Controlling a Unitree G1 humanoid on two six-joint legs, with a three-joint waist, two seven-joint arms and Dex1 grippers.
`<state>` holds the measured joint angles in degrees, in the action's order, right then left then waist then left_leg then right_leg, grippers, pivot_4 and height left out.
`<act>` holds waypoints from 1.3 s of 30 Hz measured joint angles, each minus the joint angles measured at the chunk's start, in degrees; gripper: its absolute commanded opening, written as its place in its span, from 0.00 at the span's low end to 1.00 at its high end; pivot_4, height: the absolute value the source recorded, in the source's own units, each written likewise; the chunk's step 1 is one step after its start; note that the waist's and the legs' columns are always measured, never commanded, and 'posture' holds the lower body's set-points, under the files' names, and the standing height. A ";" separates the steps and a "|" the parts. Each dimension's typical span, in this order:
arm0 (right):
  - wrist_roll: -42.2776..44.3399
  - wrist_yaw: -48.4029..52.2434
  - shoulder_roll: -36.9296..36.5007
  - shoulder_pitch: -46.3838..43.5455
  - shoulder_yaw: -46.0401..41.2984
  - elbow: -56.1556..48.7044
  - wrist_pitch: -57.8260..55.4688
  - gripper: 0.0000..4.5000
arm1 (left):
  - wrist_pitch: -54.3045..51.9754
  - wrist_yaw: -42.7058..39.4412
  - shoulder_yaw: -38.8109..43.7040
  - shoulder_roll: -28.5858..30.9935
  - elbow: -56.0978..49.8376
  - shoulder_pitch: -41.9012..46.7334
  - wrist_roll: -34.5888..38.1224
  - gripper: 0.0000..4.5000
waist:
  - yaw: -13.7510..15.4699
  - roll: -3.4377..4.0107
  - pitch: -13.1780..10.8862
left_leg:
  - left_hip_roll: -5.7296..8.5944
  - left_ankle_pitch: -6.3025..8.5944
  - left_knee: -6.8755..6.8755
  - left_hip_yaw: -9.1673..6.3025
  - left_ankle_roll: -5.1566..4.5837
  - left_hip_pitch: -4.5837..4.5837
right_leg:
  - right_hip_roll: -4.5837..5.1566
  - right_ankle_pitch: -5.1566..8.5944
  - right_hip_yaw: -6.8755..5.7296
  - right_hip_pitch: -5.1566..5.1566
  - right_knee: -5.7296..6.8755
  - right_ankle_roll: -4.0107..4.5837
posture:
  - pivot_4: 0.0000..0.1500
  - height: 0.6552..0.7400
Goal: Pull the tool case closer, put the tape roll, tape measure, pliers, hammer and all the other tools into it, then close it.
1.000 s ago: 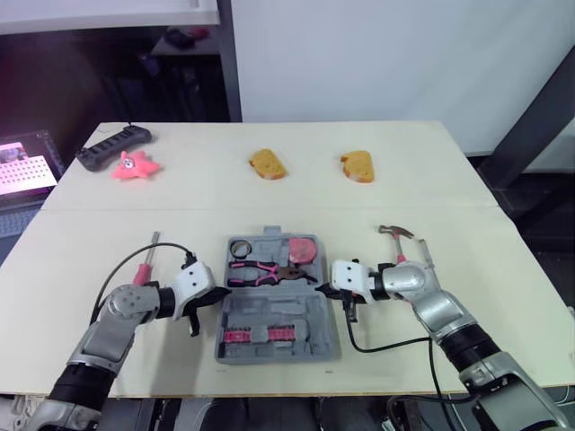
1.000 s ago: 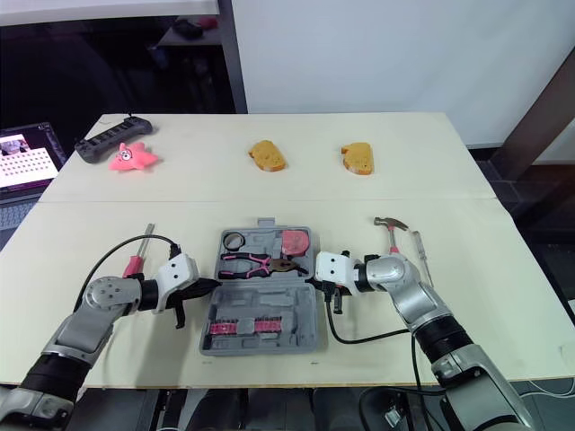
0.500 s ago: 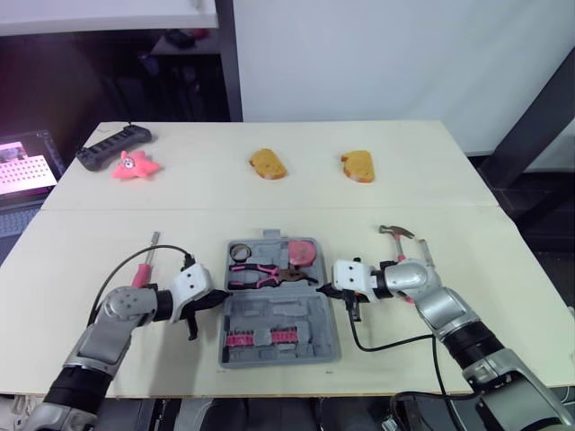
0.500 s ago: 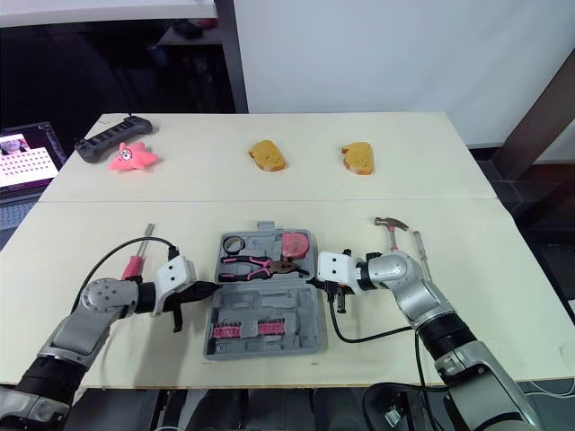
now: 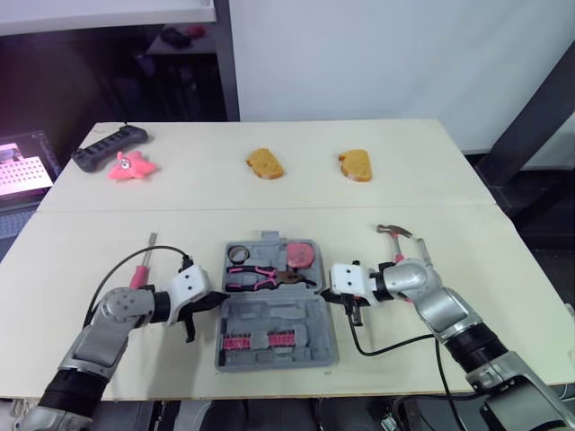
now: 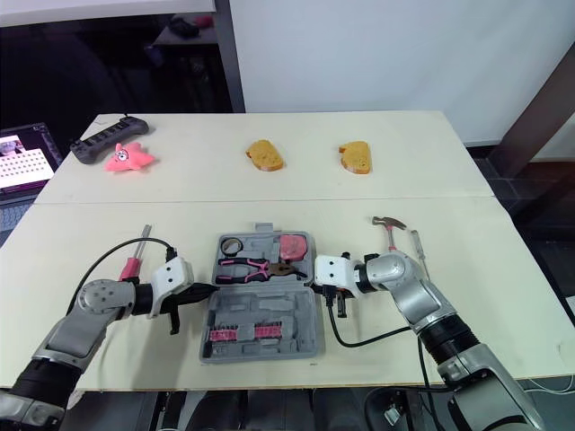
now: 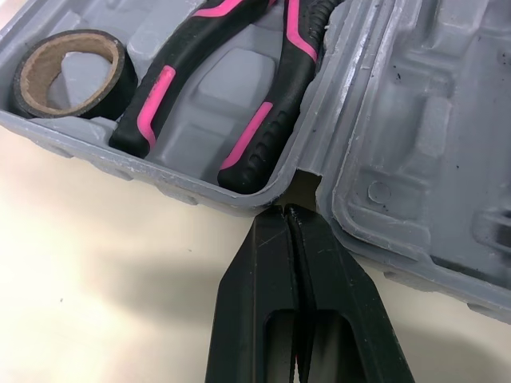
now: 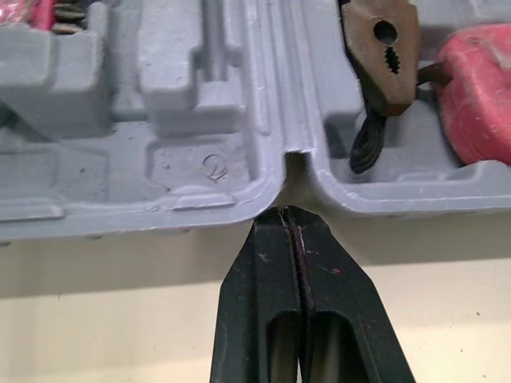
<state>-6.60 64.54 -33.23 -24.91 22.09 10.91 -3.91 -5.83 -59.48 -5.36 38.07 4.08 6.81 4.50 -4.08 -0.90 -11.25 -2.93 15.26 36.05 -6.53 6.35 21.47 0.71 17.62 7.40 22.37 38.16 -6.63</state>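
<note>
Sitting open near the table (image 5: 269,193) front edge, one tool case (image 5: 280,314) is met at its hinge notches by left gripper (image 7: 293,209) and right gripper (image 8: 289,211), both closed, empty. Stowed: one tape roll (image 5: 239,253), one pliers (image 5: 265,277), one tape measure (image 5: 303,253). Left outside on open tabletop: one hammer (image 5: 395,235), one pink screwdriver (image 5: 142,269).

One tool case (image 5: 278,314), one tape roll (image 5: 239,254), one pliers (image 5: 265,277), one hammer (image 5: 395,235), two bread pieces (image 5: 265,164) (image 5: 356,165)

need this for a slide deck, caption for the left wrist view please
Shut left gripper with its tip at the hinge notch of the open tool case, pliers and tape roll lying inside.
</note>
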 measured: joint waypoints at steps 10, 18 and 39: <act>-0.13 -0.67 0.24 1.24 -0.21 -2.52 -3.00 0.00 | -3.30 1.10 0.74 0.11 -4.24 -3.05 0.97 0.01 | 0.09 0.00 0.00 | 0.00 0.00 0.02 0.00 0.00 0.01 | 0.00 0.00 0.00 -0.01 0.00 0.00 | 1.00 1.00; -0.04 -0.68 -0.12 3.60 -0.24 -6.78 -6.13 0.00 | -3.44 0.97 0.79 0.82 -4.25 -3.02 1.16 0.01 | 0.07 -0.01 0.00 | 0.00 0.00 0.00 0.00 0.00 0.01 | 0.00 0.01 0.00 0.00 -0.01 0.00 | 1.00 1.00; 0.11 -1.29 -1.18 3.66 -0.60 -6.30 -5.65 0.00 | -3.56 2.10 -0.11 -1.32 -3.06 -1.45 0.78 0.01 | 0.38 -0.02 -0.01 | 0.02 0.00 0.09 -0.01 0.00 0.02 | 0.02 0.01 0.00 -0.07 -0.03 0.00 | 1.00 1.00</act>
<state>-6.49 63.24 -34.41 -21.26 21.49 4.62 -9.56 -9.39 -57.38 -5.47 36.75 1.02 5.37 5.28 -3.70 -0.92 -11.26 -2.91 15.26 36.14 -6.54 6.35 21.48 0.73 17.63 7.39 22.30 38.13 -6.63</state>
